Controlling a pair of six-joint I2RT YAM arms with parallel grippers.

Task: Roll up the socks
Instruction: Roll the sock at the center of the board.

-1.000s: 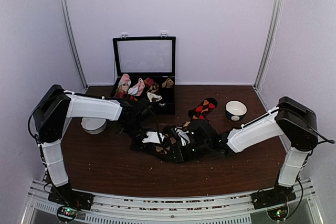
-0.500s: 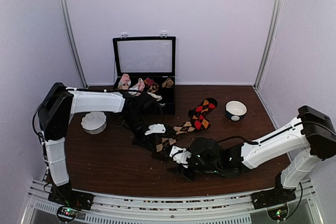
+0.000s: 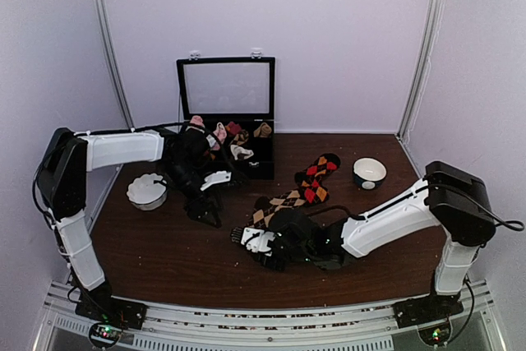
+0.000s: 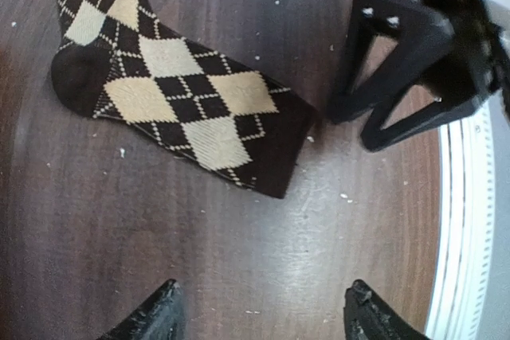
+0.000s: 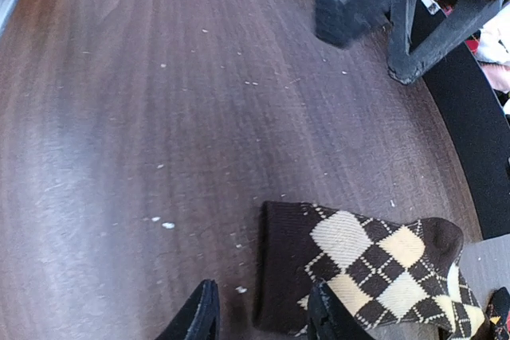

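Note:
A black sock with tan diamonds (image 3: 279,202) lies flat and unrolled mid-table, cuff toward the front left; it fills the upper left of the left wrist view (image 4: 175,93). A black sock with red and orange diamonds (image 3: 317,172) lies behind it. My left gripper (image 3: 207,207) hovers left of the tan sock, open (image 4: 263,318) over bare wood. My right gripper (image 3: 249,239) sits at the cuff's end; its jaws (image 5: 263,318) stand apart, the dark cuff (image 5: 287,276) lying partly between them and not pinched.
A black box (image 3: 261,154) with its lid up holds sock bundles at the back. A white bowl (image 3: 146,191) stands at the left, a dark bowl with white inside (image 3: 369,173) at the right. White crumbs dot the wood.
My left gripper has opened, let the tan sock go and pulled back to the left. My right gripper moved forward, then back up to the cuff. The sock now lies flat.

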